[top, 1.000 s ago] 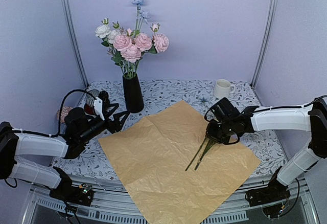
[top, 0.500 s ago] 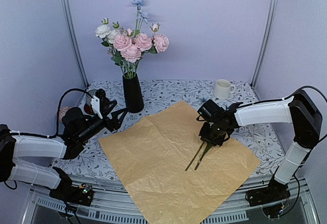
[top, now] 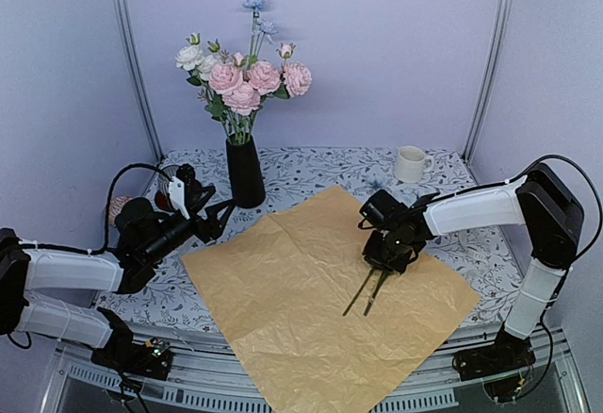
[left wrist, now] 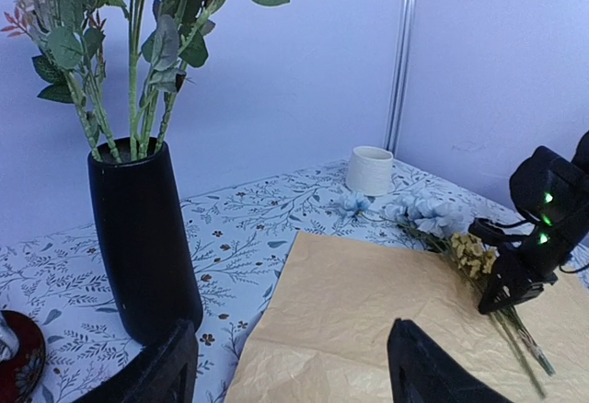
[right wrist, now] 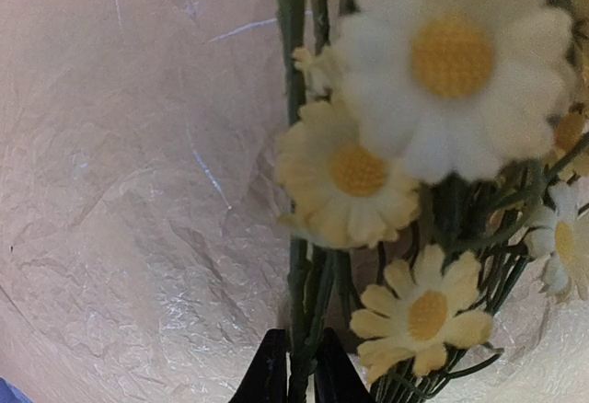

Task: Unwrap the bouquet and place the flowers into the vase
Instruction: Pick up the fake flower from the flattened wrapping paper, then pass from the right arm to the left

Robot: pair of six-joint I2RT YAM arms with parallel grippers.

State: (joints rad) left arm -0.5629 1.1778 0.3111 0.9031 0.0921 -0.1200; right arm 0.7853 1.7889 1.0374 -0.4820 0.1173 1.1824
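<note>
Across the floral-patterned bench (top: 311, 163), a crinkly tan paper sheet (top: 283, 300) is lying opened flat. Behind it, the tall matte black vase (top: 245, 173) is standing upright, holding most of the flowers (top: 243, 78). On the paper, the right claw (top: 379, 264) is pinching the thin green stems (top: 359, 294) of the remaining blue blooms (right wrist: 451, 53), probably to lift them. The left claw (top: 215, 217) is hovering near the vase, spread apart and empty.

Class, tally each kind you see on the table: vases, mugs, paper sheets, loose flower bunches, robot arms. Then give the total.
Vase: 1
Mug: 1
Paper sheet: 1
Loose flower bunches: 2
Arms: 2, left arm and right arm
Total: 7
</note>
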